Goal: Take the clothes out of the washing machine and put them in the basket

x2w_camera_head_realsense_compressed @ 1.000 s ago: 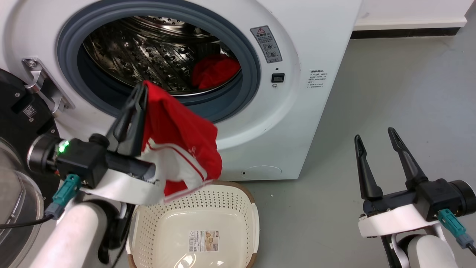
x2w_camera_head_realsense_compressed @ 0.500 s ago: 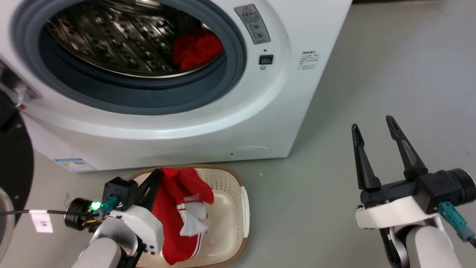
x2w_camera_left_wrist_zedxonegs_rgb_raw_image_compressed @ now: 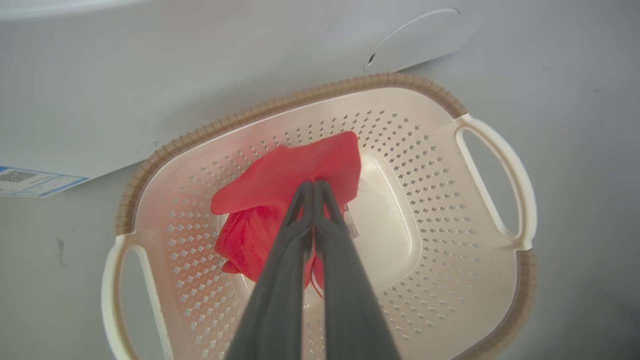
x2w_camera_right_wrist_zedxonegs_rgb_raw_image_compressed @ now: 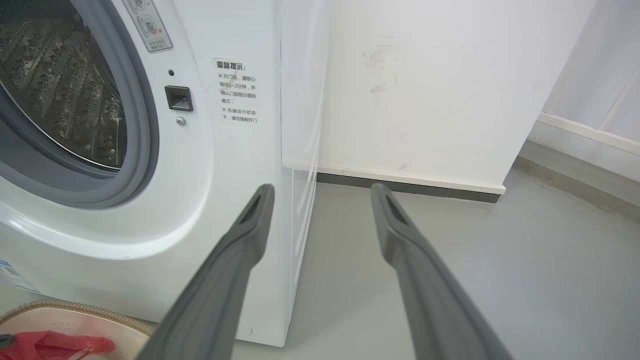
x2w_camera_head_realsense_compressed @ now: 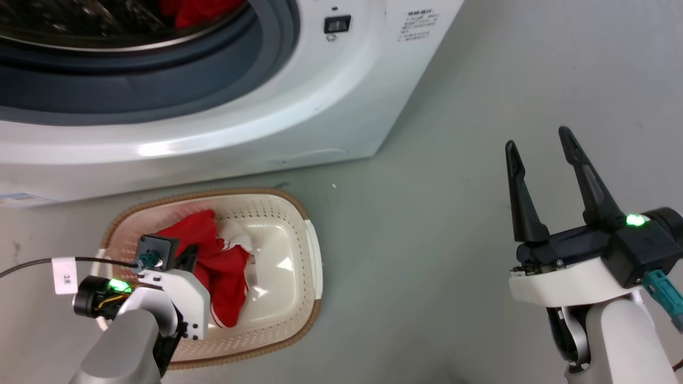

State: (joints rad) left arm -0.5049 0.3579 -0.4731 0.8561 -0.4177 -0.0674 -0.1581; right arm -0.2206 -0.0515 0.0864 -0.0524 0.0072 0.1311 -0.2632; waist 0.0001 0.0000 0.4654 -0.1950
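Laundry corner of a plain room: 1 white front-loading washing machine [x2w_camera_right_wrist_zedxonegs_rgb_raw_image_compressed: 240, 165] stood directly on a smooth grey floor [x2w_camera_head_realsense_compressed: 427, 224]. Its perforated steel drum [x2w_camera_right_wrist_zedxonegs_rgb_raw_image_compressed: 60, 90] lay open behind a grey rubber ring [x2w_camera_right_wrist_zedxonegs_rgb_raw_image_compressed: 144, 130], and a printed notice [x2w_camera_right_wrist_zedxonegs_rgb_raw_image_compressed: 239, 92] was stuck on the front panel. A cream perforated basket [x2w_camera_head_realsense_compressed: 316, 250] with a brown woven-look rim sat on the floor just before the machine's bottom front edge, with a red garment [x2w_camera_head_realsense_compressed: 221, 266] inside. Beside the machine rose a scuffed white wall [x2w_camera_right_wrist_zedxonegs_rgb_raw_image_compressed: 425, 90], footed by a pale skirting board over a dark strip [x2w_camera_right_wrist_zedxonegs_rgb_raw_image_compressed: 410, 188]. Whether this was a home or a test room could not be told.
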